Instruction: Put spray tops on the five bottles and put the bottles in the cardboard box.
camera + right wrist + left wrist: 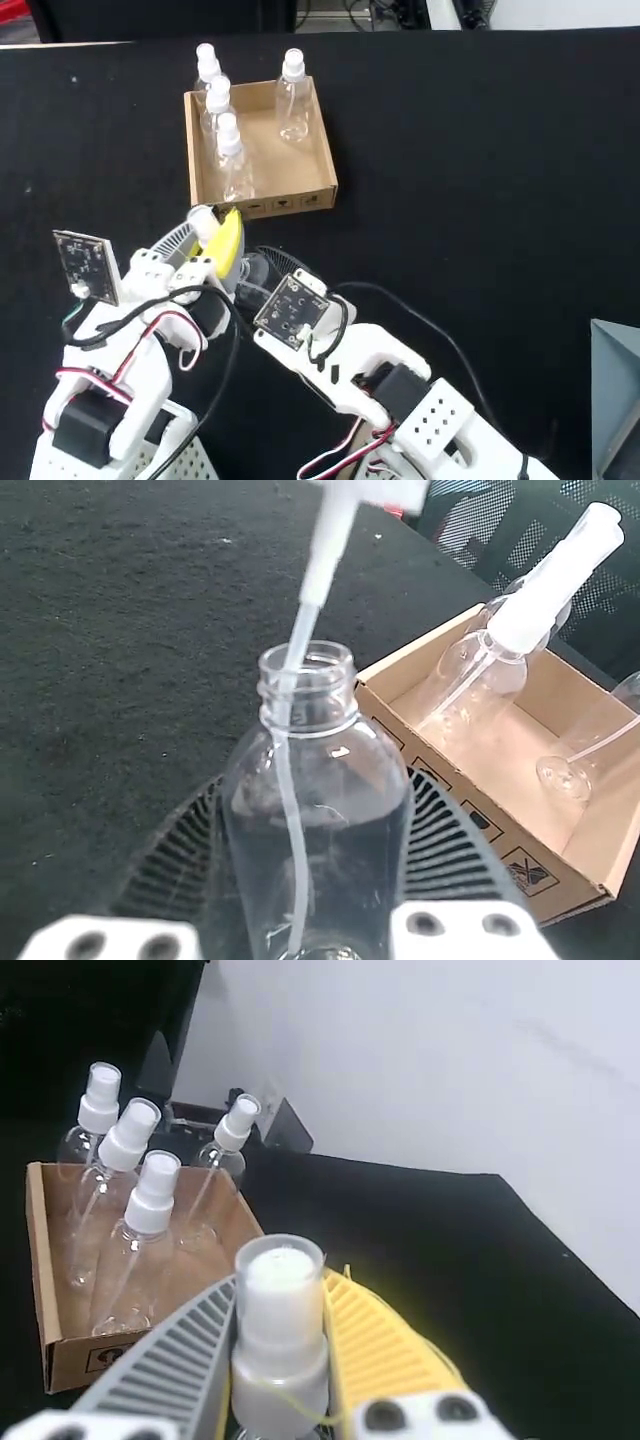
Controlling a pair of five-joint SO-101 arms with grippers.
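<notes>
My left gripper, with one grey and one yellow finger, is shut on a white spray top and holds it upright. In the high view this gripper sits just in front of the cardboard box. My right gripper is shut on a clear open-necked bottle, seen from above as the bottle beside the left gripper. The spray top's thin tube runs down through the bottle's neck; its cap stands above the neck. Several capped bottles stand in the box.
The box stands at the back left of the black table. A grey object sits at the right edge. Both arms' bodies and cables crowd the front of the table.
</notes>
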